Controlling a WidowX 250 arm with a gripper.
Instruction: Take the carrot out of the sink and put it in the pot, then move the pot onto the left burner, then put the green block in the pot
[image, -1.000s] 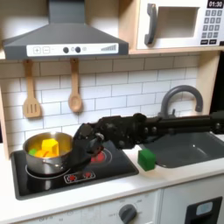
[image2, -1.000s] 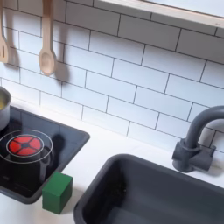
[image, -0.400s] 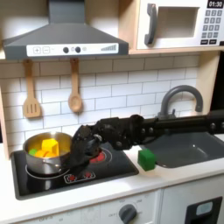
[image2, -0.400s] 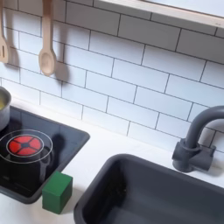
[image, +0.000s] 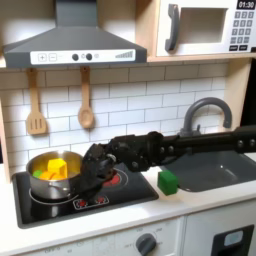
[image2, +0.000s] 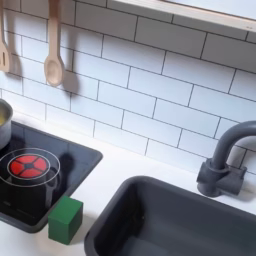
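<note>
Green block beside stovetop

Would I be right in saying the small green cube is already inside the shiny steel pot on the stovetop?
Not quite: the small green cube sits on the white counter between the black stovetop and grey sink, as the first exterior view shows; the shiny steel pot is on the stovetop.

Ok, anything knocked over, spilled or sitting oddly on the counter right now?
Nothing stands out. The shiny steel pot sits upright on the black stovetop with orange and yellow pieces inside, and the small green cube rests flat on the white counter beside the dark grey sink.
</note>
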